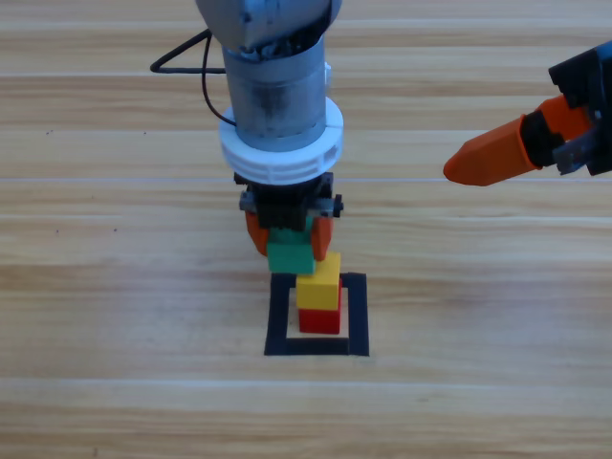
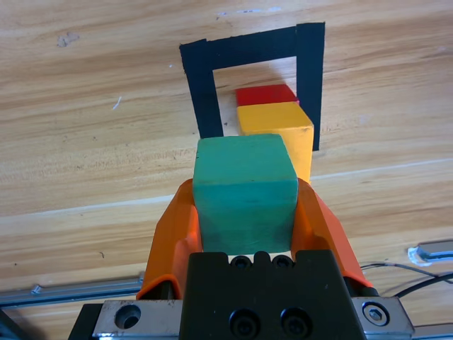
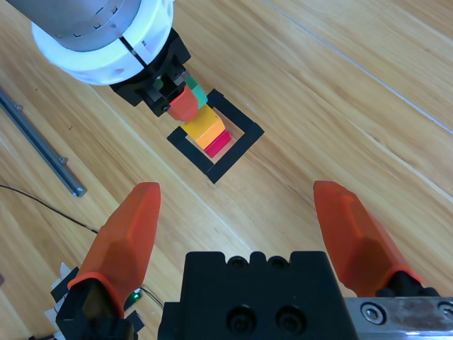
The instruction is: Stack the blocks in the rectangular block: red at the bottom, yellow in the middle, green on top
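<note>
While the left end effector [image 1: 287,229] grips green [image 1: 289,253] just left of yellow [image 1: 319,283] on red [image 1: 319,319] (right end effector [image 3: 241,212] released, far right), it should centre green squarely before lowering.

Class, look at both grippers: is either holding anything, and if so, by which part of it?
The left gripper holds the green cube, its jaws pressed on two opposite side faces. The right gripper is open and holds nothing.

Legible text, labels, brands, numbers, signs: none. Cubes, tape outline, grippers and tabletop carry no readable marking in any of the three views.
</note>
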`<state>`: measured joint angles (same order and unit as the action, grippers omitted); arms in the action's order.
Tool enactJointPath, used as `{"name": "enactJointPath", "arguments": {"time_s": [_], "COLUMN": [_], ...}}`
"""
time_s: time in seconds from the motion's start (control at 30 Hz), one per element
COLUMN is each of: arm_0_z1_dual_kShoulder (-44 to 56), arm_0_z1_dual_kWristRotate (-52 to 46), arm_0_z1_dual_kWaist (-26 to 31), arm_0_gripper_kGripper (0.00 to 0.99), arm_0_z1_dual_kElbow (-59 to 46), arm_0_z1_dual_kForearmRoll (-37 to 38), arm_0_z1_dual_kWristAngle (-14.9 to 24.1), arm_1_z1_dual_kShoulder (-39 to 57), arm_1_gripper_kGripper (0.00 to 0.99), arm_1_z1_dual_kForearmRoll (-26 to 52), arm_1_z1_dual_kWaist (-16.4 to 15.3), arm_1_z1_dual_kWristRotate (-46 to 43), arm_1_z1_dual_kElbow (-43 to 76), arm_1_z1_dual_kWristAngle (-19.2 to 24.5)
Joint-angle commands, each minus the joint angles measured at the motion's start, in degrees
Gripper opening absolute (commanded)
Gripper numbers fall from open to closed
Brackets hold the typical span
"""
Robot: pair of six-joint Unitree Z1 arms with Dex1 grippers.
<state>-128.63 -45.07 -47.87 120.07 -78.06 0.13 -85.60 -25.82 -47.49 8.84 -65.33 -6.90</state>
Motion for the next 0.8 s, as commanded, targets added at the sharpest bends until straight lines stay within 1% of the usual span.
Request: {"name": "enactJointPath", "arguments": {"time_s": [0.03, 0.8], "arm_0_z1_dual_kShoulder": [-3.47, -6.54], "arm_0_z1_dual_kWristRotate": [-0.01, -0.28], "arm_0_z1_dual_kWaist": [-1.61, -2.75], "arm_0_gripper_kGripper": [0.000, 0.000], "arm_0_z1_dual_kElbow": [0.25, 4.12], "arm_0_z1_dual_kForearmRoll": [-0.69, -1.66], "arm_0_z1_dual_kWristAngle": [0.93, 1.19], "arm_1_z1_dual_kShoulder": [-0.01, 0.17], "arm_1_gripper_kGripper": [0.956, 0.957], "arm_1_z1_dual_kForearmRoll": [-1.25, -1.25], "arm_1_z1_dual_kWaist": [1.79, 1.79], "arm_1_z1_dual_kWristRotate": [-0.31, -0.31], "arm_1_z1_dual_kElbow": [2.05, 2.14], "arm_1_z1_dual_kWristAngle": [-0.57, -0.74]}}
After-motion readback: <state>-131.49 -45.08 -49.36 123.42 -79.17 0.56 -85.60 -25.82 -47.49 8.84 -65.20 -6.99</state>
